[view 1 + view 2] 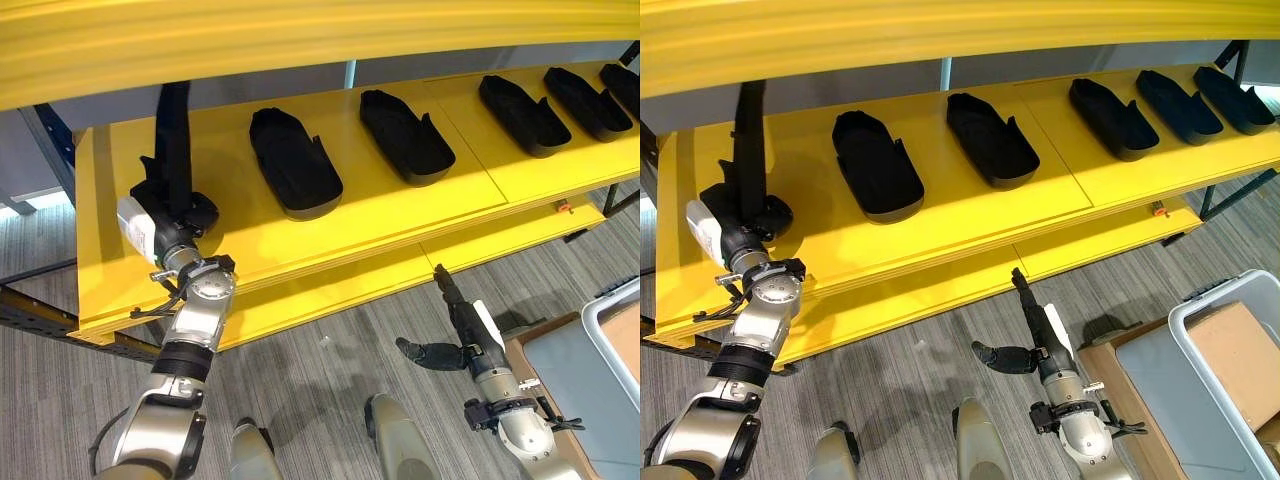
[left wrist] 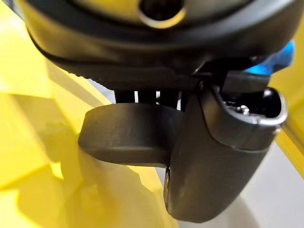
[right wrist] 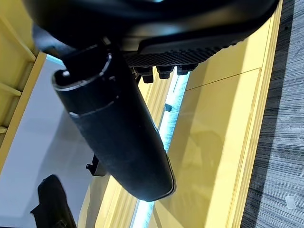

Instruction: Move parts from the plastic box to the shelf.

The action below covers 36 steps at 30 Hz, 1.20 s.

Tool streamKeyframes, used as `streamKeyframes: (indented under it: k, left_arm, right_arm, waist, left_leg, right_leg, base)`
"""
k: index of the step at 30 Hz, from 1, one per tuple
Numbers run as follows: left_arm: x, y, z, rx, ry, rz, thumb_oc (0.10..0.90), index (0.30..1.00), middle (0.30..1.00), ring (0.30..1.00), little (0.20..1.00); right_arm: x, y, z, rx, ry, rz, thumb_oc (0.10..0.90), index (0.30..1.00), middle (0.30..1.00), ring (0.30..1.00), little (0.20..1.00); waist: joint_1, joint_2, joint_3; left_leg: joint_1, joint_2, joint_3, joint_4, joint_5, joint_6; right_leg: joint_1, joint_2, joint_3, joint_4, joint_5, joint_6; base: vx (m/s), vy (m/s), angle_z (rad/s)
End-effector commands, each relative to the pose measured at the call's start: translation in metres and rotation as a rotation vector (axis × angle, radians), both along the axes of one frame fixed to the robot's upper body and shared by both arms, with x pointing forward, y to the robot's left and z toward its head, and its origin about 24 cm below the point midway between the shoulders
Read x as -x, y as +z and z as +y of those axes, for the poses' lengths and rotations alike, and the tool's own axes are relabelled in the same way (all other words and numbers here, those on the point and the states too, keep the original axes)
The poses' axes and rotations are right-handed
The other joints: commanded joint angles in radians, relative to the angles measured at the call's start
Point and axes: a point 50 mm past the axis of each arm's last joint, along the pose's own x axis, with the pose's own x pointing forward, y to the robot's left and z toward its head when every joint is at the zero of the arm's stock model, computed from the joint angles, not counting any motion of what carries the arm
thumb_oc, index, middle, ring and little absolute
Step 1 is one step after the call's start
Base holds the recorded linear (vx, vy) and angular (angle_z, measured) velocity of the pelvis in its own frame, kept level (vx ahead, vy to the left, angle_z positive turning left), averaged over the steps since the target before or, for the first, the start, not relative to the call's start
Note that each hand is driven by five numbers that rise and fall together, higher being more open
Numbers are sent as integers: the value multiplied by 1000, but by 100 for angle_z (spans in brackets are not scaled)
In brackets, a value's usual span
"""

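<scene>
The left hand (image 1: 170, 215) grips a black part (image 1: 172, 150) standing upright at the left end of the yellow shelf (image 1: 400, 215), fingers curled round its base. The step looks like setting it down flat like the other black parts (image 1: 295, 165) beside it; tipping it gently toward the open yellow area before release would suit. The shelf's front lip is close. The right hand (image 1: 450, 345) hangs relaxed and empty over the floor, near the plastic box (image 1: 1230, 340).
</scene>
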Motion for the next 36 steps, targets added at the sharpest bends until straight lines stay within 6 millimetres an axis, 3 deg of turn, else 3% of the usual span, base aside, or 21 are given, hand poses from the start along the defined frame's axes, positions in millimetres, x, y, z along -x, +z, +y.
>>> streamKeyframes:
  k: [1, 12, 24, 36]
  left_arm:
    - [-12, 81, 2, -76, 33, -306, 400, 300, 300, 300, 300]
    - [-15, 80, 12, -39, 52, -270, 400, 300, 300, 300, 300]
    - [-13, 77, 28, -132, 80, -180, 400, 300, 300, 300, 300]
    - [-11, 50, 39, -183, 79, -14, 400, 300, 300, 300, 300]
  right_arm:
    - [-5, 47, 10, -8, 85, -254, 900, 1000, 1000, 1000, 1000]
    - [-8, 51, 15, 12, 126, -269, 900, 1000, 1000, 1000, 1000]
    - [-10, 54, 16, 32, 154, -275, 900, 1000, 1000, 1000, 1000]
    - [-10, 57, 18, 49, 176, -282, 900, 1000, 1000, 1000, 1000]
  waist:
    - [3, -3, -55]
    - [21, -10, -43]
    - [37, -12, -22]
    - [55, -4, -3]
  left_leg:
    - [22, 20, 15, 34, -11, 44]
    - [19, 12, 0, 30, -7, 49]
    - [13, 3, -6, 36, -9, 57]
    - [28, -6, -8, 30, -10, 61]
  right_leg:
    - [46, 10, -9, -47, 26, -52]
    - [50, 4, -21, -38, 22, -53]
    - [47, -3, -24, -32, 20, -52]
    - [62, -12, -25, -30, 12, -53]
  base:
    - [0, 0, 0]
    - [5, -4, 4]
    - [0, 0, 0]
    - [0, 0, 0]
